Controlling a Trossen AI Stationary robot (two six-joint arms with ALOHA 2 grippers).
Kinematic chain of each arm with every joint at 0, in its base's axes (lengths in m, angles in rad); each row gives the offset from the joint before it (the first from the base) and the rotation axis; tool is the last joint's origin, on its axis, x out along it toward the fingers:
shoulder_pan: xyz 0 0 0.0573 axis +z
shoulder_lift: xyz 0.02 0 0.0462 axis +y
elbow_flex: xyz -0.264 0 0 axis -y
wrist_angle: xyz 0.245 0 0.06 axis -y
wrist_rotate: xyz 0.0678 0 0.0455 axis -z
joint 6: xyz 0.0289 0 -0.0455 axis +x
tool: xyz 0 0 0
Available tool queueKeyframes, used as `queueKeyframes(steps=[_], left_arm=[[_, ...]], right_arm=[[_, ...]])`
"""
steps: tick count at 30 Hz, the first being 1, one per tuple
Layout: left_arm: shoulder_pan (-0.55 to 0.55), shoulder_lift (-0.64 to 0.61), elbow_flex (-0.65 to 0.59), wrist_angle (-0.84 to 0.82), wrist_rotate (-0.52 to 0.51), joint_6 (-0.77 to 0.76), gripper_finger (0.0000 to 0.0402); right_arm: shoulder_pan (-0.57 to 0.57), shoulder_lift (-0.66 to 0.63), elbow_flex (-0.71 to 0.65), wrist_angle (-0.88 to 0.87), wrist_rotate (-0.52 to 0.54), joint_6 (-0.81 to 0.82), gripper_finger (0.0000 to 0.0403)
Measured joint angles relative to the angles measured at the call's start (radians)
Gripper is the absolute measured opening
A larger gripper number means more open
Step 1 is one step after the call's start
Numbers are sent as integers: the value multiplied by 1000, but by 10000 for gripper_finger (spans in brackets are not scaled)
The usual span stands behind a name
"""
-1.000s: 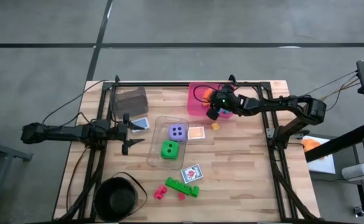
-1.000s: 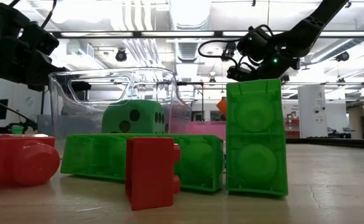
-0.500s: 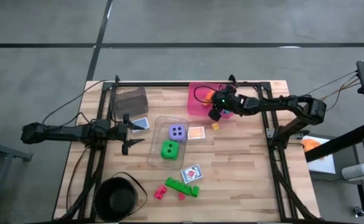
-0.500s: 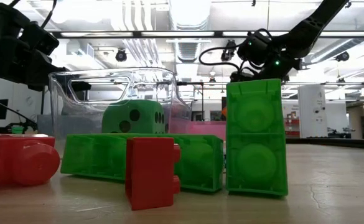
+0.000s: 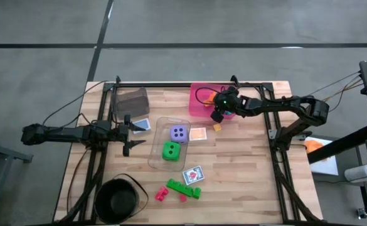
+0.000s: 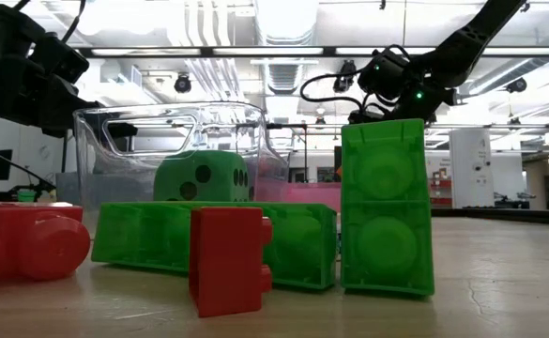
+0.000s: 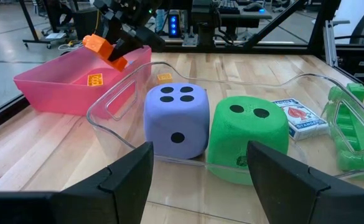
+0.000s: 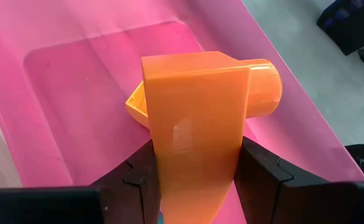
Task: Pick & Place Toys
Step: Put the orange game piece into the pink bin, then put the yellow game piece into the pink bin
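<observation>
Worktop: pale wooden slats (image 5: pixel 246 163) on a black frame, grey floor around it
Pink bin: (image 5: pixel 199 100) at the far edge, right of centre; a small orange piece (image 7: pixel 95 79) lies inside
Right gripper: (image 5: pixel 216 115) over the pink bin's near edge, fingers (image 8: pixel 266 180) clamped on an orange brick (image 8: pixel 197 149), held above the bin's floor
Left gripper: (image 5: pixel 128 132) at the left side, just beside the clear bin, fingers (image 7: pixel 129 177) parted and holding nothing
Clear bin: (image 5: pixel 155 157) mid-worktop, holding a purple die (image 5: pixel 178 133) and a green die (image 5: pixel 169 150) side by side
Loose orange piece: (image 5: pixel 217 127) on the wood just in front of the pink bin
Cards: one orange-faced (image 5: pixel 197 134) right of the clear bin, a card box (image 5: pixel 193 175) nearer the front, another card (image 5: pixel 142 124) by the grey bin (image 5: pixel 132 100)
Bricks: green bricks (image 5: pixel 183 189) and red pieces (image 5: pixel 162 194) near the front edge
Black bowl: (image 5: pixel 116 201) at the front left corner
</observation>
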Motion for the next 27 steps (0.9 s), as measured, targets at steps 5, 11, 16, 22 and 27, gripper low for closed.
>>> queueKeyframes(steps=[5,11,16,22,27], left_arm=[[0,0,0,0,0,0,258],[0,0,0,0,0,0,258],[0,0,0,0,0,0,258],[0,0,0,0,0,0,258],[0,0,0,0,0,0,258]], right_arm=[[0,0,0,0,0,21,185],[0,0,0,0,0,38,283],[0,0,-1,3,0,46,313],[0,0,-1,126,-62,45,317],[15,0,-18,387,-277,44,317]])
